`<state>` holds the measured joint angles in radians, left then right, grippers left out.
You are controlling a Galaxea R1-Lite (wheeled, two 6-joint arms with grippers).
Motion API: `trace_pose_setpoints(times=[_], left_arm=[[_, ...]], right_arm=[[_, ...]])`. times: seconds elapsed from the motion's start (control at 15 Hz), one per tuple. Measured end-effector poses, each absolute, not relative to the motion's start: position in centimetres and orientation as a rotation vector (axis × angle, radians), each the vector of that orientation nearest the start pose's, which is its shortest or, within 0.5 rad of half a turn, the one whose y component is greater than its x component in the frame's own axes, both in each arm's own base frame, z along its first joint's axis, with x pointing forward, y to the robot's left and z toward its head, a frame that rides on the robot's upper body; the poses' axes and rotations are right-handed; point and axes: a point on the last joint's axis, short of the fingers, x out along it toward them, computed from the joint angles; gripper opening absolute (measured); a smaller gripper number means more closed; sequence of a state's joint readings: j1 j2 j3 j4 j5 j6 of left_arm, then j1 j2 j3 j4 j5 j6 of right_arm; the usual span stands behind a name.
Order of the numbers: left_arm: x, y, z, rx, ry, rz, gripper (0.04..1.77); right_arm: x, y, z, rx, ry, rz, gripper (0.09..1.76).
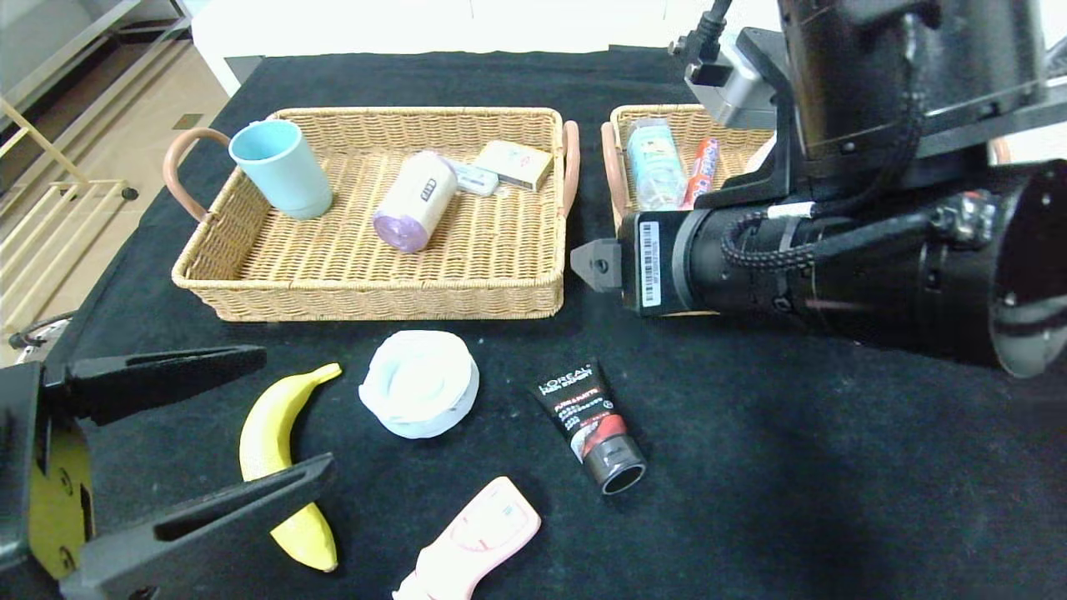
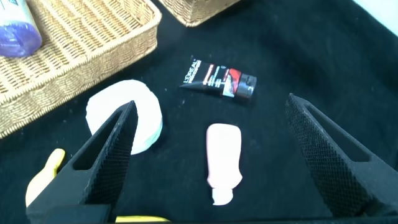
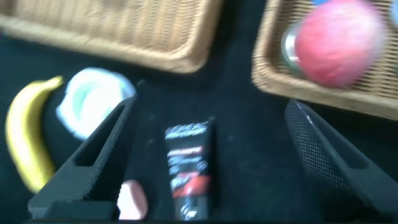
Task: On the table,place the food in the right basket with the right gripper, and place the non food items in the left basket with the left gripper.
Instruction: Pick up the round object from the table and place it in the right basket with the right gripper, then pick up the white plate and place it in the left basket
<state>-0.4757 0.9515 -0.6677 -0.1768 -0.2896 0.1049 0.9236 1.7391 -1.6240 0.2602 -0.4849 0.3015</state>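
Black cloth covers the bench [image 1: 792,467]; head view — the right arm hides most of the right basket [image 1: 618,158], while the banana [image 1: 275,442] lies partly behind the left gripper [image 1: 283,417], jaws spread. Left wrist: pink bottle [image 2: 224,158] between those jaws. Right wrist: right gripper [image 3: 208,149] spread above the black tube [image 3: 189,165]; pink peach [image 3: 339,40] blurred.

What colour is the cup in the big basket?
Light blue. The cup shows best in the head view, in the left basket.

Both arms raised, fingers spread.
Left gripper [image 1: 242,425] hangs at near left; right gripper [image 3: 211,155], seemingly empty, reaches across from the right.
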Motion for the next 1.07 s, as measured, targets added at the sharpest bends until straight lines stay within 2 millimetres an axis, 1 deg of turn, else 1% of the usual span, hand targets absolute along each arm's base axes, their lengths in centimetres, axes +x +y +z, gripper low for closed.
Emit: trace_pose_setpoints(times=[0.27, 0.47, 0.73, 0.93, 1.07], left_arm=[[10.5, -6.0, 25.5, 0.119, 0.087, -0.723, 1.72], [10.5, -6.1, 25.4, 0.121, 0.095, -0.727, 1.72], [10.6, -6.1, 25.1, 0.124, 0.108, -0.717, 1.72], [10.8, -6.2, 25.2, 0.138, 0.109, -0.678, 1.72], [11.0, -6.2, 25.6, 0.147, 0.102, -0.656, 1.72]], right_arm=[[18.7, 23.9, 29.4, -0.009, 0.313, 0.589, 1.7], [17.3, 22.1, 27.8, -0.046, 0.277, 0.776, 1.7], [15.9, 19.1, 25.8, -0.109, 0.273, 0.917, 1.7], [15.9, 16.7, 24.2, -0.111, 0.206, 0.959, 1.7], [15.9, 15.5, 23.3, -0.097, 0.164, 0.973, 1.7]])
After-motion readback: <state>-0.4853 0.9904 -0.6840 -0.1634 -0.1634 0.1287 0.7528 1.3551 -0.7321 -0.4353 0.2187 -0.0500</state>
